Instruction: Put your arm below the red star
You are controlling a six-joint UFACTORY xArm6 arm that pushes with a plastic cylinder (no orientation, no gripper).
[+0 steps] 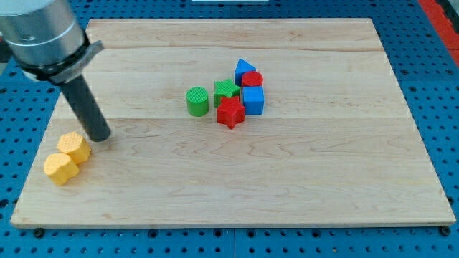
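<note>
- The red star (pixel 230 112) lies flat a little right of the middle of the wooden table (pixel 301 179), at the lower-left edge of a tight cluster of blocks.
- A blue cube (pixel 253 100) sits just beside the star on the view's right, and a green star (pixel 226 89) touches it from above.
- A red cylinder (pixel 252 79) stands above the blue cube, with a blue triangular block (pixel 243 69) behind it at the cluster's top.
- A green cylinder (pixel 198 101) stands upright just left of the cluster, near the green star but apart from it.
- My tip (pixel 100 136) rests on the table far toward the view's left, well apart from the red star and slightly lower in the view than it.
- The dark rod slants up from the tip to the grey arm housing at the view's top left; there is no gripper on this arm, so nothing opens, closes or clamps.
- Two yellow blocks sit touching each other near the table's left edge: one yellow block (pixel 74 147) just below and left of my tip, the other yellow block (pixel 60 168) lower and further left.
- A blue perforated surface (pixel 437 93) surrounds the table.
</note>
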